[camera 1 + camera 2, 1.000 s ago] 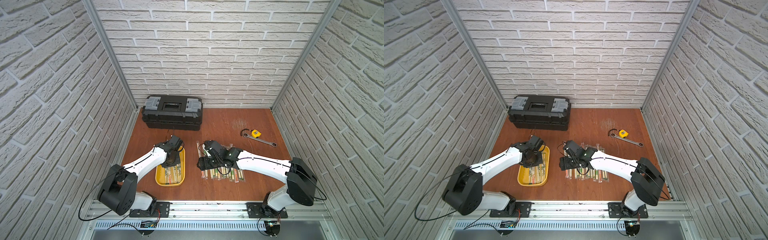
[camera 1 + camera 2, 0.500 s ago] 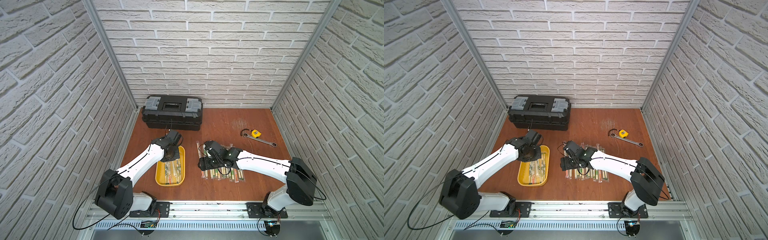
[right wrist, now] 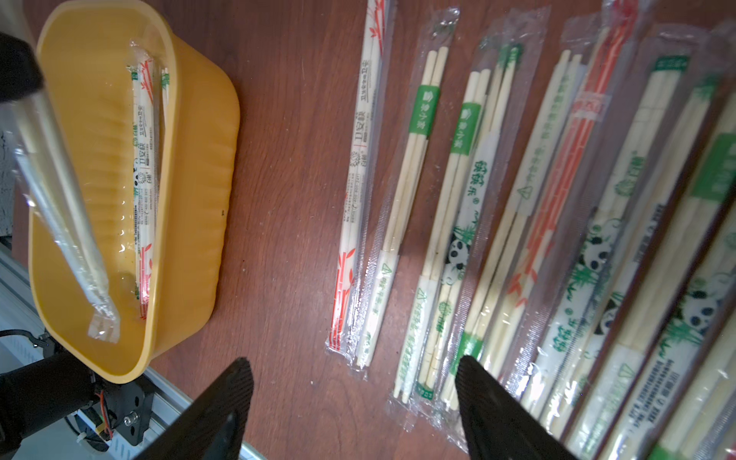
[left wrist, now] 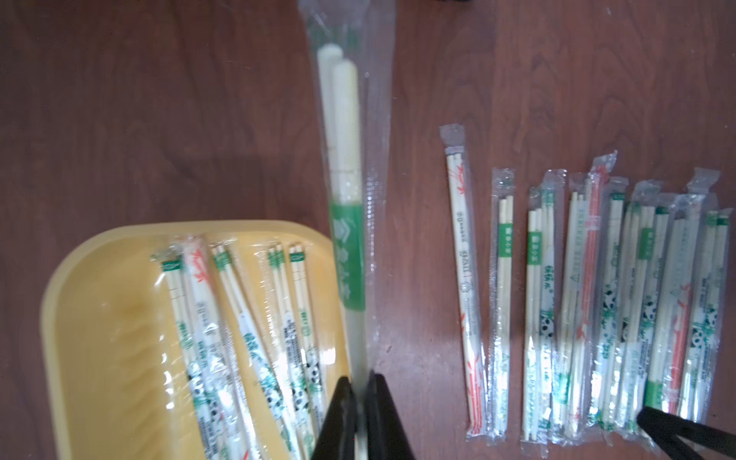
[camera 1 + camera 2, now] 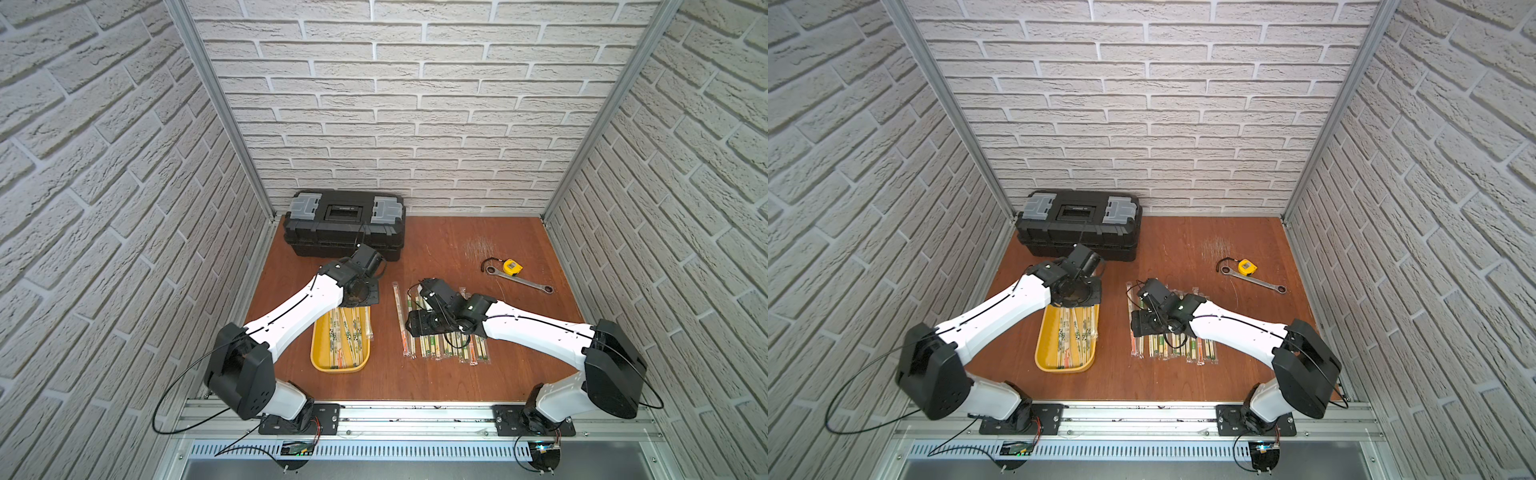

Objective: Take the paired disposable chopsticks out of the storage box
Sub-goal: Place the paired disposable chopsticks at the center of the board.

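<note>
One chopstick pair (image 4: 347,255) in tight left pincer (image 4: 359,379)

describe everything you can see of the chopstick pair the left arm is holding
The held pair is two pale, round-ended sticks in a clear plastic sleeve with a green printed band near the middle. The left end effector is shut around the middle. The rest juts out off the table, crossing above the rim of the yellow tray. Whether either end touches the tray cannot be told.
</note>
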Tool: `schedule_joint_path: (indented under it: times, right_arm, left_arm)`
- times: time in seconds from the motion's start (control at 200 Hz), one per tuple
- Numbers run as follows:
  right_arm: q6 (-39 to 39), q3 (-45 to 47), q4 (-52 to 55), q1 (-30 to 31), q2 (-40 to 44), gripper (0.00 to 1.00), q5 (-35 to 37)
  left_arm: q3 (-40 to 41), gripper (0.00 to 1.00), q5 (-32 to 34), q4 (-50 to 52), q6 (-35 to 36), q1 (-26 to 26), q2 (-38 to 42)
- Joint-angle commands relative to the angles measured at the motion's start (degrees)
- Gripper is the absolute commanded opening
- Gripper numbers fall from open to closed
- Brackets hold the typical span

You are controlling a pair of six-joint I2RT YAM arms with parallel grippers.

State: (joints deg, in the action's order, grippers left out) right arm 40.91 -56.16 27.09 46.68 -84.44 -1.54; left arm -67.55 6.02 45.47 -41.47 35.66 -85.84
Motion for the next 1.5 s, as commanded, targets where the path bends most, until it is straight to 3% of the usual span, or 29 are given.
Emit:
schedule_joint_path:
  times: [0.0, 0.32, 0.86, 1.21, 1.495]
  right_arm:
    - [-0.61, 1.95, 1.37, -0.86, 3.26, 0.82, 1.76]
    - [0.21, 5.95, 1.95, -1.84, 7.68, 0.82, 2.71]
    - [0.34, 5.23, 2.3, -1.85, 7.88, 0.82, 2.34]
    - [0.25, 3.96, 2.36, -1.85, 6.61, 0.82, 1.99]
    - [0.32, 4.04, 2.49, -1.84, 6.55, 0.82, 1.9]
  left_arm:
    - [-2.25, 0.04, -1.57, -3.15, -2.05, 2.31, -5.16]
    - [-5.83, 0.06, -3.43, -6.01, -3.64, 3.76, -17.46]
    - [-6.5, 0.12, -7.22, -9.19, -3.53, 4.86, -25.01]
    - [-6.46, 0.28, -7.94, -9.45, -3.0, 5.83, -24.58]
    - [-5.59, 0.41, -6.13, -7.44, -2.39, 4.86, -19.09]
